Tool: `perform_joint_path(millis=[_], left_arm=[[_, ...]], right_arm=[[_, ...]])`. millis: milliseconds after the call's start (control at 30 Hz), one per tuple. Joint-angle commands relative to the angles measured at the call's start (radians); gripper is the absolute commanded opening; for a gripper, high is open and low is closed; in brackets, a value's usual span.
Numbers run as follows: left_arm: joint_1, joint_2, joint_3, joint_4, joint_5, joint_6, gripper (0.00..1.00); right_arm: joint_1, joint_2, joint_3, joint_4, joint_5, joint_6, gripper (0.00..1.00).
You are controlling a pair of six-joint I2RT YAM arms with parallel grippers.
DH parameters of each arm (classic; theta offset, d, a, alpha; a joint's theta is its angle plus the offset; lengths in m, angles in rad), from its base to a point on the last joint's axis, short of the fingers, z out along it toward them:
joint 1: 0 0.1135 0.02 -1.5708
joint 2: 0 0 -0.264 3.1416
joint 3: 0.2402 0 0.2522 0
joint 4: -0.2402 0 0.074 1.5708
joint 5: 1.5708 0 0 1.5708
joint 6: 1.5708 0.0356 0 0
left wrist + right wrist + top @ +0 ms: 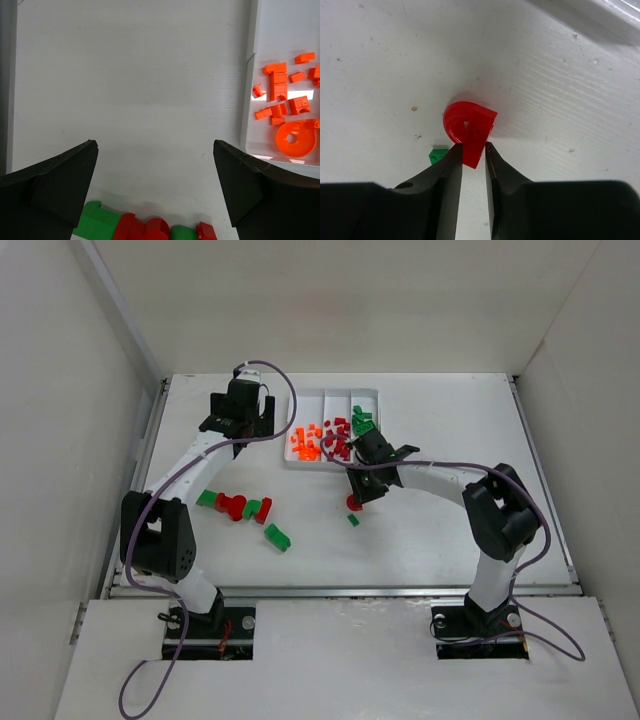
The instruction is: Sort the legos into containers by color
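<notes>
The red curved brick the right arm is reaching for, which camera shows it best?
Right wrist view: the red curved brick sits centred and close, not yet pinched between the jaws. Top external shows it only as a small red spot. Left wrist misses it.

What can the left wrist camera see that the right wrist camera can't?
Only the left wrist view shows the orange legos lying in a compartment of the white tray, a row of green and red legos along its bottom edge, and the left gripper wide open and empty. Only the right wrist view shows the red curved lego at the right gripper's fingertips, with a small green lego on the table beside it. Both show the white table and each arm's own black fingers.
</notes>
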State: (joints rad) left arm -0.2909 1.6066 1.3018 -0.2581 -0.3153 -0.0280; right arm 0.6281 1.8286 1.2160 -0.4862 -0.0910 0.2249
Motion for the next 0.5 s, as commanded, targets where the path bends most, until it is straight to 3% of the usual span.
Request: perform_joint_path(millis=[0, 100, 233, 400, 467], left_arm=[[0.004, -0.054, -0.004, 0.028, -0.001, -0.012, 1.0], [0.004, -0.054, -0.004, 0.028, -0.001, -0.012, 1.0], [0.004, -0.054, -0.004, 0.028, -0.001, -0.012, 1.0], [0.013, -0.045, -0.004, 0.028, -0.001, -0.012, 1.0], [0.013, -0.045, -0.004, 0.028, -0.001, -0.012, 1.0]], right_arm=[[0.002, 0.015, 0.031, 0.008, -0.021, -0.019, 0.28], [0.002, 0.038, 0.031, 0.008, -0.021, -0.019, 0.26], [0.002, 0.063, 0.062, -0.002, -0.003, -0.029, 0.37], [0.002, 0.099, 0.099, -0.002, 0.007, -0.029, 0.37], [0.002, 0.112, 0.109, -0.002, 0.016, -0.029, 0.29]])
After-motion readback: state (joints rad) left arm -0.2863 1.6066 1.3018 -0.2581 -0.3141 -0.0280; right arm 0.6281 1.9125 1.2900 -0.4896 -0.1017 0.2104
